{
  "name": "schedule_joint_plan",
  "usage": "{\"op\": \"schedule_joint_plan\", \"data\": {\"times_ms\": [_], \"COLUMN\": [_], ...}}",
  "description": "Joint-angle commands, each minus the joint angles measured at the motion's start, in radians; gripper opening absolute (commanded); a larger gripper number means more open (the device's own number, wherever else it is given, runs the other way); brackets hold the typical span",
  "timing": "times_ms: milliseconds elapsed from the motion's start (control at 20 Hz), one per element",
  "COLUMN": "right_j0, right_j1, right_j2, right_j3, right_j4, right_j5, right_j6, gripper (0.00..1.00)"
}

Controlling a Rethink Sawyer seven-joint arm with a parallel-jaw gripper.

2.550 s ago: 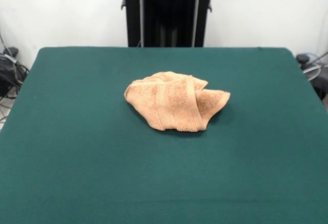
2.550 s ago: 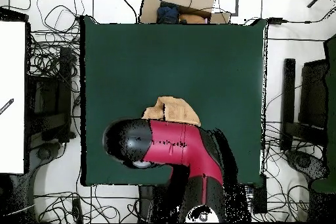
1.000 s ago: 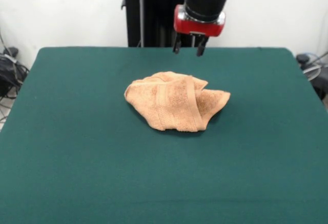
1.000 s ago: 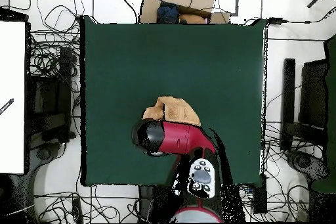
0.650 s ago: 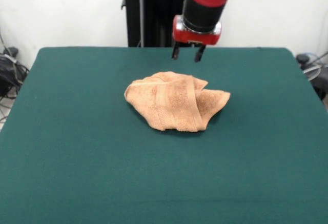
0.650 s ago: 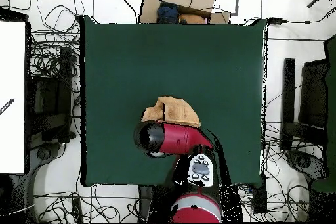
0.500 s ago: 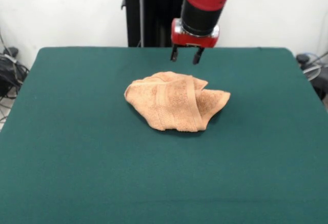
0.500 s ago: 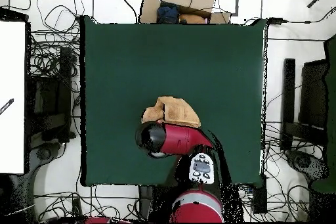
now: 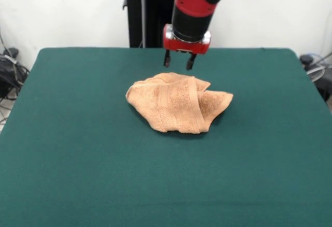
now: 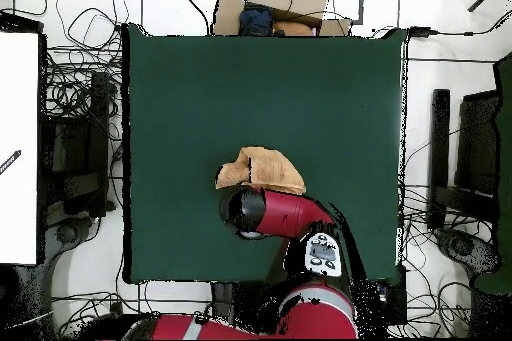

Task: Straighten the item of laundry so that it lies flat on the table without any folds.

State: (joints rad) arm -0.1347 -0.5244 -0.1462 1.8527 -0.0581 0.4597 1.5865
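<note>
While the peach-orange terry towel [image 9: 178, 103] lies crumpled near the middle of the dark green bench [image 9: 78, 175], the hand [image 9: 178, 63] hangs just above the towel's far edge, its two dark fingers [image 9: 167, 59] pointing straight down with a clear gap between them and nothing held. In the front view the fingertips appear slightly above the cloth, apart from it, though whether they brush the highest fold cannot be told for certain. The towel is bunched into a rough, lopsided heap: a woven band runs diagonally across its top fold, one corner sticks out toward the picture's right, and several layers overlap beneath. A red collar sits right above the fingers, and above that the black and red arm [image 9: 194, 1] rises out of the top of the frame. From overhead, the arm's red link and black rounded end [image 10: 270, 213] cover the edge of the towel [image 10: 262, 169] nearest the robot's base, so the hand itself is hidden there; the towel's visible part shows beyond it, toward the bench's [image 10: 200, 87] centre. Cables lie tangled on the floor around the bench.
</note>
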Motion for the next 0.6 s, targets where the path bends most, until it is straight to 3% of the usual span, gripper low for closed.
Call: {"op": "schedule_joint_plan", "data": {"times_ms": [50,600], "right_j0": [0.002,0.075], "right_j1": [0.039,0.065], "right_j2": [0.059,0.032], "right_j3": [-0.011,-0.086], "right_j4": [0.008,0.038], "right_j5": [-0.066,0.003], "right_j6": [0.165,0.206], "gripper": [1.0,1.0]}}
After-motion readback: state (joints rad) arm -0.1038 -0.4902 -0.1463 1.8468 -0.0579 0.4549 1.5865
